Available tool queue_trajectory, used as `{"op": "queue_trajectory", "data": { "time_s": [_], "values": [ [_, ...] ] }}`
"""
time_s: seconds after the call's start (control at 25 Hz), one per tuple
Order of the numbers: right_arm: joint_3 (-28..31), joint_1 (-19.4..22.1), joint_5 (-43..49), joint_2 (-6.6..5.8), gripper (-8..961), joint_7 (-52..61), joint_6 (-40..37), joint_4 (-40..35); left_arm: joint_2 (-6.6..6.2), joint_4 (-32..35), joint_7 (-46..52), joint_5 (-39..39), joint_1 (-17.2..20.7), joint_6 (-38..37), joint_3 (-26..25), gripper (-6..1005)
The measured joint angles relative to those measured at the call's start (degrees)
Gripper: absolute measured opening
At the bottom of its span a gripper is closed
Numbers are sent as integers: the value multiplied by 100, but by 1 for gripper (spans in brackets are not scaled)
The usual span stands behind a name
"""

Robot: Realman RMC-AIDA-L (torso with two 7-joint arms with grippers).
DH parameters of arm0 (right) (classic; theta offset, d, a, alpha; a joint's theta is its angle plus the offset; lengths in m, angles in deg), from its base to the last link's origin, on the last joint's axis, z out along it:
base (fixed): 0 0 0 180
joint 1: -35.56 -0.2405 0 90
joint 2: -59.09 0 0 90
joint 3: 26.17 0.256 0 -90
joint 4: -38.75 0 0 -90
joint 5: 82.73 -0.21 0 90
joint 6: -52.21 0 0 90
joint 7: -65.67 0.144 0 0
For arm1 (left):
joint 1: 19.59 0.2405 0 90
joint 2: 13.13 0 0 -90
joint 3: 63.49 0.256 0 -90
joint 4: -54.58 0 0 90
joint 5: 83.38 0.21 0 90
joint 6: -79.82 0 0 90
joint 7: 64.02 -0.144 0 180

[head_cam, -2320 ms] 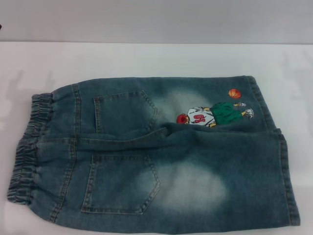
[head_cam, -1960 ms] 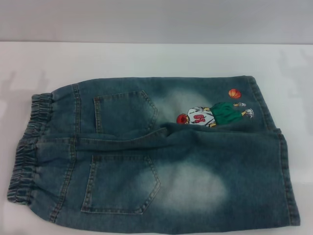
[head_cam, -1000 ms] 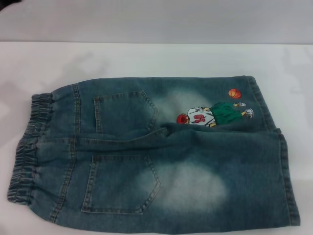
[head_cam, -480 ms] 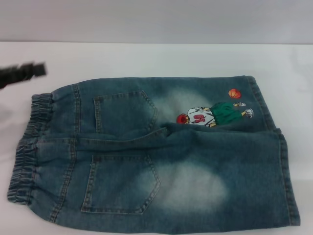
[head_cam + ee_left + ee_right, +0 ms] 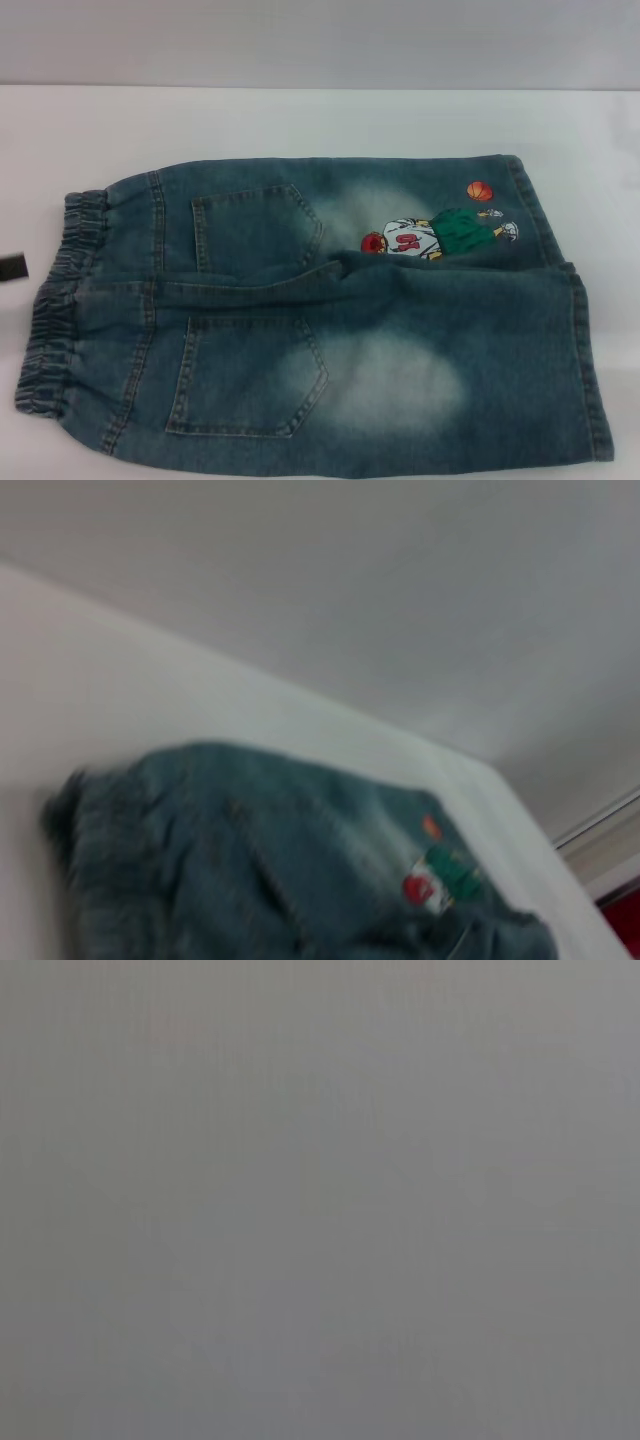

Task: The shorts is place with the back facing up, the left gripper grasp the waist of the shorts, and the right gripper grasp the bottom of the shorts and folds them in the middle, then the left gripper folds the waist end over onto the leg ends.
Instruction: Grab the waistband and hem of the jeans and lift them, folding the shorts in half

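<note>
Shorts: the shorts (image 5: 330,320) lie spread flat on the white tabletop (image 5: 300,120), back side up, both back pockets showing.
Waist: the waist of the shorts (image 5: 60,300), a gathered elastic band, lies at the robot's left end.
Leg ends: the bottom of the shorts (image 5: 585,350) lies at the robot's right end, hems straight and smooth.
Embroidery: the cartoon basketball player (image 5: 440,235) sits on the far leg, near its hem, with the orange ball (image 5: 480,190) just beside it.
Left claw: only a dark sliver of the left gripper (image 5: 12,267) shows at the head view's left edge, just beside the waistband and apart from it; I cannot tell how its fingers stand.
Left wrist view: the shorts (image 5: 300,870) show from the waist end.
Right claw: out of sight; its wrist view shows only plain grey.
</note>
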Motion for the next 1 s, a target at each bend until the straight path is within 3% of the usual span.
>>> {"op": "queue_trajectory", "data": {
  "time_s": [0.6, 1.0],
  "values": [
    [114, 38, 5, -6, 559, -14, -9, 34, 34, -208, 183, 1367, 74, 121, -368, 736],
    [129, 52, 26, -9, 559, -17, -22, 34, 19, -416, 248, 1782, 30, 389, -383, 734]
  ]
}}
